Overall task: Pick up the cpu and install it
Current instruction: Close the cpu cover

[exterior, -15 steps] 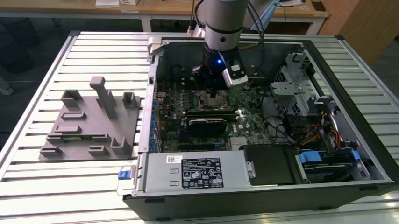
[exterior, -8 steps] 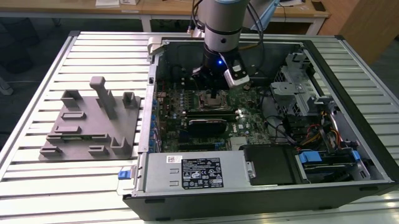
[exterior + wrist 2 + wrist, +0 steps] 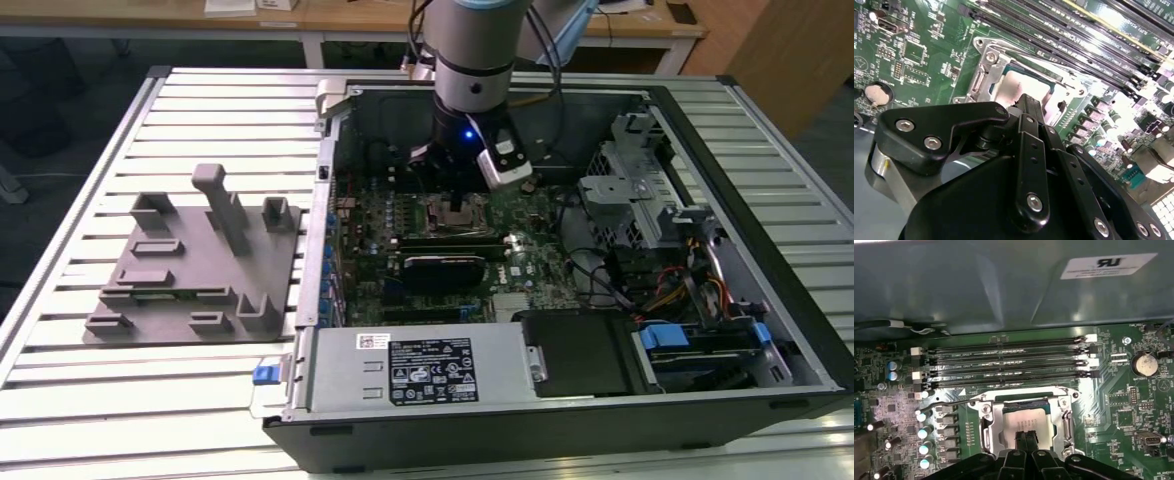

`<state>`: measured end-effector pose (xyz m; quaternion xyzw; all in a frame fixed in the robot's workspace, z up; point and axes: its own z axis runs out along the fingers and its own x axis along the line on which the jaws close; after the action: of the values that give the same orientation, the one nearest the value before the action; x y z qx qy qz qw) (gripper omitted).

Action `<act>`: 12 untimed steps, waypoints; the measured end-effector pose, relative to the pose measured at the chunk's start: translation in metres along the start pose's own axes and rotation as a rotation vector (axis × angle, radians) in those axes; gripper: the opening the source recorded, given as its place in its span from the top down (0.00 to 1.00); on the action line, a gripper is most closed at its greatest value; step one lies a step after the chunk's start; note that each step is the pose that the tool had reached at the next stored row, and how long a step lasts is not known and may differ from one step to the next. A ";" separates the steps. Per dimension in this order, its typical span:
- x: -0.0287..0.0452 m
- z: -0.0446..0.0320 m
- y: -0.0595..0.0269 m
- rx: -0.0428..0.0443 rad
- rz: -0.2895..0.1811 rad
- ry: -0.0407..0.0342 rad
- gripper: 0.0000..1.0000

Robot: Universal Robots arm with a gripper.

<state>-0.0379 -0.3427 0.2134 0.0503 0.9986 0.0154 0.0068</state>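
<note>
The cpu, a flat silvery square, lies level inside the open metal socket frame on the green motherboard. It also shows in the second wrist view, cpu, within the socket frame. My gripper stands straight over it, its two black fingers pressed together with the tips at the plate's near edge; whether they touch it I cannot tell. In the exterior view the gripper reaches down into the open computer case.
Several long memory slots run beside the socket, and a coin battery sits further off. A black finned block and the power supply lie within the case. A grey fixture stands on the slatted table at the exterior view's left.
</note>
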 end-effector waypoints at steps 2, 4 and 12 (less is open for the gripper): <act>0.0025 0.0002 -0.0005 -0.0003 -0.004 -0.0006 0.89; 0.0046 0.0004 -0.0008 -0.0007 -0.011 -0.0006 0.89; 0.0096 0.0023 -0.0015 -0.0050 -0.066 0.0016 0.89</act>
<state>-0.0476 -0.3431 0.2109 0.0172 0.9997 0.0177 0.0067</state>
